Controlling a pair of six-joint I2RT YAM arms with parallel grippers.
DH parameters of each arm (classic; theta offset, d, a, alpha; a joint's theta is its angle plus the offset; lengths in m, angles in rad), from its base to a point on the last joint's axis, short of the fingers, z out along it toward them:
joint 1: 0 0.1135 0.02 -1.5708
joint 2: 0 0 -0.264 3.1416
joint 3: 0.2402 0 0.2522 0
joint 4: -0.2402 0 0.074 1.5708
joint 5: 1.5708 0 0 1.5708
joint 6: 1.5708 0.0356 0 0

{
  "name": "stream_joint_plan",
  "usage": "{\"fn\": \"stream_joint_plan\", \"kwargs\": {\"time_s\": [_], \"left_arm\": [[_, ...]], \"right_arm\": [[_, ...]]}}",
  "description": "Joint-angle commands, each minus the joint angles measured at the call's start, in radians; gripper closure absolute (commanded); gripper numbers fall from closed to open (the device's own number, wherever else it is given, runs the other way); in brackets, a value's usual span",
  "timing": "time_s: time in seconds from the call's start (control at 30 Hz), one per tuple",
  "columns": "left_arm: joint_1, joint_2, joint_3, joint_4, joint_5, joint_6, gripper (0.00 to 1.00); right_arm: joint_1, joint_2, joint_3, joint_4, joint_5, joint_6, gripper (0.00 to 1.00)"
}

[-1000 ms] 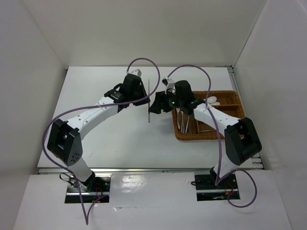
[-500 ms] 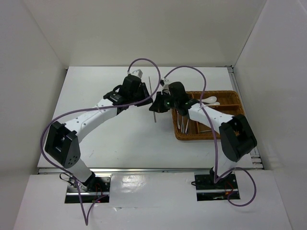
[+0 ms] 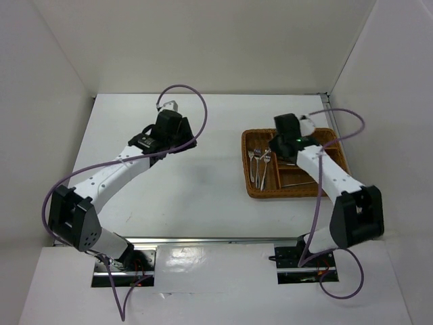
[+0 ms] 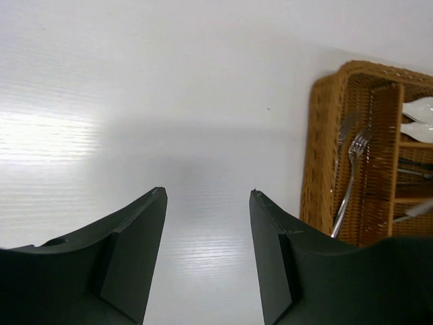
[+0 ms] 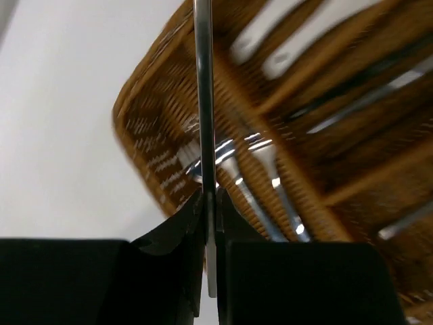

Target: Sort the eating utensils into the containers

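The left gripper (image 4: 208, 193) hangs over bare white desk (image 3: 203, 189), left of the tray and well apart from it. Its two dark fingers stand apart with nothing between them; only the desk surface shows through the gap.

The right gripper (image 5: 208, 200) is over the brown wicker tray (image 3: 245, 166), near its far end in the top view. Its fingers are pressed together on a grey chopstick (image 5: 203, 101), gripped close to one end. In the right wrist view the chopstick runs straight away from the fingers, crossing above the tray's woven wall. Whether its far tip touches the tray cannot be told.

The tray sits on the right half of the desk and is split by woven dividers. The long compartment along its left side holds the silver forks (image 3: 260, 164), lying lengthwise with their tines toward the far end. In the left wrist view at least two forks show there, one resting against the outer wall. Two white spoons (image 4: 419, 115) lie in a compartment at the tray's far right; in the top view the right gripper covers most of that spot. A few thin sticks (image 3: 295, 183) lie crosswise in a compartment to the right of the forks, toward the near end. Their colours are too faint to tell apart.
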State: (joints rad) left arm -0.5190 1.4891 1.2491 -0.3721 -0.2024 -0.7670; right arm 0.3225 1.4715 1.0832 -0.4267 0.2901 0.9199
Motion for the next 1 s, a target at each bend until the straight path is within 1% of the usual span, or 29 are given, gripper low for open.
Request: {"fn": "stream_joint_plan", "kwargs": {"time_s": [0.0, 0.03, 0.07, 0.13, 0.27, 0.33, 0.5, 0.73, 0.8, 0.97], "left_arm": [[0.036, -0.069, -0.042, 0.052, -0.022, 0.014, 0.34], [0.036, -0.069, -0.042, 0.052, -0.011, 0.014, 0.34], [0.036, -0.069, -0.042, 0.052, -0.011, 0.024, 0.34], [0.045, -0.058, -0.042, 0.052, -0.011, 0.025, 0.34], [0.045, -0.058, -0.062, 0.042, -0.011, 0.025, 0.34], [0.045, -0.058, -0.071, 0.042, -0.011, 0.025, 0.34], [0.045, -0.058, -0.080, 0.042, -0.011, 0.034, 0.34], [0.045, -0.058, -0.089, 0.042, -0.011, 0.034, 0.34], [0.045, -0.058, -0.089, 0.033, -0.011, 0.034, 0.34], [0.045, -0.058, -0.089, 0.033, -0.011, 0.034, 0.34]], "right_arm": [[-0.097, -0.152, -0.061, -0.242, 0.204, 0.299, 1.00], [-0.171, -0.174, -0.112, -0.274, 0.204, 0.324, 1.00], [-0.207, -0.194, -0.135, -0.274, 0.170, 0.341, 1.00], [-0.285, -0.236, -0.189, -0.299, 0.158, 0.356, 1.00], [-0.341, -0.260, -0.224, -0.371, 0.144, 0.428, 1.00], [-0.341, -0.260, -0.255, -0.402, 0.156, 0.467, 1.00], [-0.341, -0.270, -0.310, -0.308, 0.113, 0.456, 1.00], [-0.341, -0.212, -0.310, -0.271, 0.055, 0.447, 1.00], [-0.341, -0.182, -0.310, -0.271, 0.034, 0.456, 0.96], [-0.341, -0.157, -0.290, -0.280, 0.003, 0.456, 0.96]]}}
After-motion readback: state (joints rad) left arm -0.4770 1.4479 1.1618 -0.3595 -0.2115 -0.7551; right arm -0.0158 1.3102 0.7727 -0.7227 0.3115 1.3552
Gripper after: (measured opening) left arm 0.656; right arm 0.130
